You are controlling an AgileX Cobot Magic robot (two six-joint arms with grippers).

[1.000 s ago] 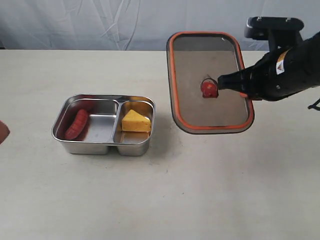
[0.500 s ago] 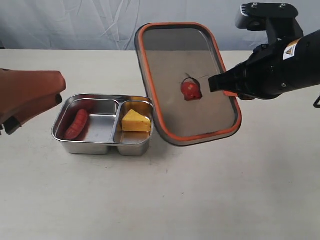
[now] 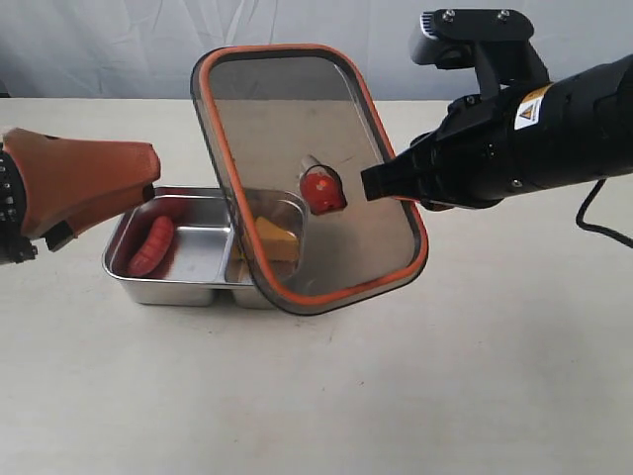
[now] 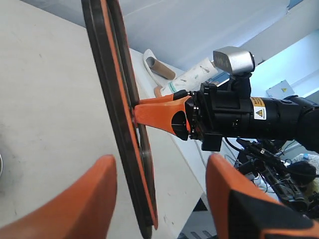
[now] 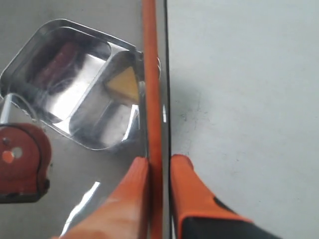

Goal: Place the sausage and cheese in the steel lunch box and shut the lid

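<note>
Exterior view: right hand point(image 3: 381, 184) clamped on tilted lid point(image 3: 287, 129) over steel lunch box point(image 3: 188, 288); left hand point(image 3: 134, 178) apart, alongside.

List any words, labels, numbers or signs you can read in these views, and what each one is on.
Yellow-and-white warning sticker on the right arm: a triangle symbol shows, but the print is too small to read.
Same sticker in the left wrist view: also unreadable.
Yellow triangle sign on a pale background panel: no legible words.
Lid and steel lunch box: no text visible.
</note>
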